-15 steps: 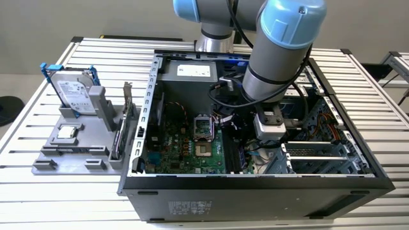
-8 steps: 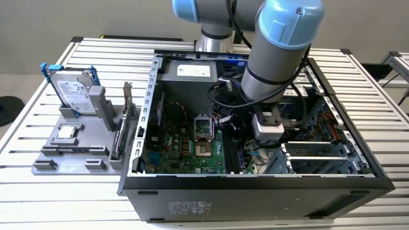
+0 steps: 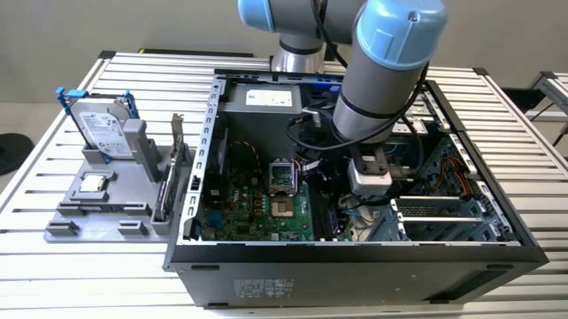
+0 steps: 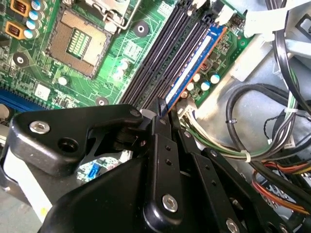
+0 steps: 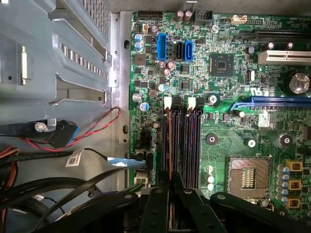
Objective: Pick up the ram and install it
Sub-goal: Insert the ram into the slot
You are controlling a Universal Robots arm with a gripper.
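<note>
Lower centre of the second wrist view, the black claw is closed on the long blue-green ram, edge-on in its outermost motherboard slot; misaligned pressing could jam it

A bench of pale slatted metal rails carries everything in the exterior view. Two things rest directly on it — an open black computer case lying on its side, toward the exterior view's right, and a grey holder tray just beside it on the exterior view's left. The robot arm's base stands behind the case.
</note>
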